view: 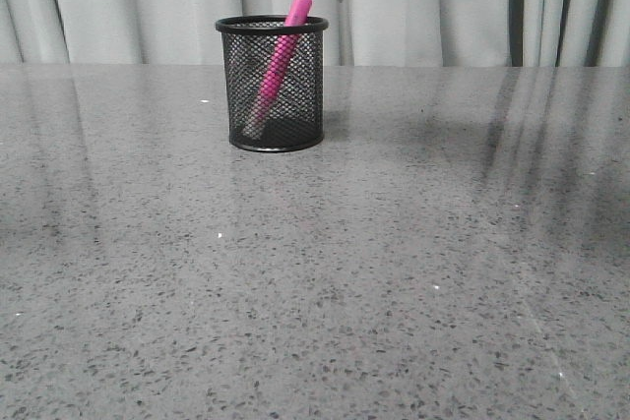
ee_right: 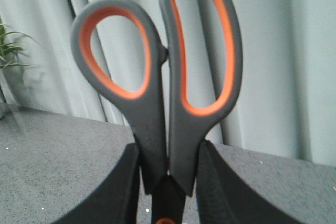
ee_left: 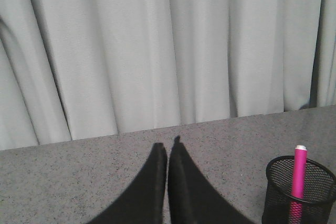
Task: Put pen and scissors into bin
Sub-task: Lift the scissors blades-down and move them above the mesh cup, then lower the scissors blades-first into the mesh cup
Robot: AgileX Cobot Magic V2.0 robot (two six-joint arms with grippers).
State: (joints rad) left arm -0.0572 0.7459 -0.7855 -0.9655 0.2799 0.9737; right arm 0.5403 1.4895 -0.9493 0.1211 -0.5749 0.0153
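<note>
Front view: a grey speckled tabletop (view: 315, 272) stretches toward a pale grey curtain (view: 443, 2). Near the far edge, somewhat left of the middle, stands the bin (view: 275, 86), a black wire-mesh cup, upright. The pen (view: 278, 61) is inside it, magenta, leaning with its whitish capped end poking up over the rim on the right side. No arm or gripper shows in this view.

Left wrist view: the left gripper (ee_left: 167, 153) shows two black fingers pressed together, with nothing between them. Beyond it lie the tabletop and the curtain. The bin with the pen standing in it is near the gripper, at the lower right corner of the picture.

Right wrist view: the right gripper (ee_right: 167, 182) is clamped on the scissors (ee_right: 163, 93), its two black fingers squeezing the grey handles just below the orange-lined finger loops. The loops stand upright before the curtain. A green plant (ee_right: 9, 45) shows at the picture's left edge.
</note>
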